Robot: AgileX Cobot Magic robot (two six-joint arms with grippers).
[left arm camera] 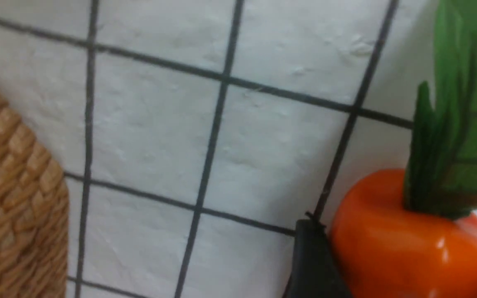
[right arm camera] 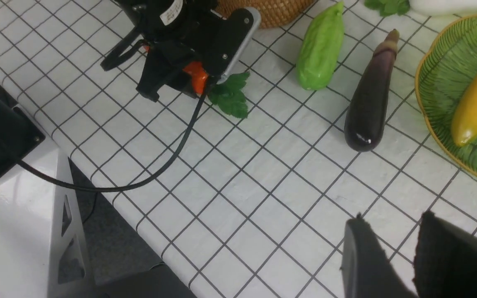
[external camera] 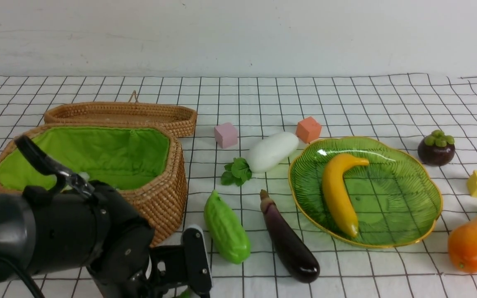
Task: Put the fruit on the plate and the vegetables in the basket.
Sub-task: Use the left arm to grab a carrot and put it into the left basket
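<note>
My left claw (right arm camera: 189, 80) pinches the carrot (left arm camera: 408, 248) near the tabletop's front edge, ready for the basket (external camera: 168, 194) beside it; my right claw (right arm camera: 393, 223) waits slightly spread, empty.

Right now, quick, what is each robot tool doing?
Left tool: closed on the carrot.
Right tool: open a little, holding nothing.
</note>
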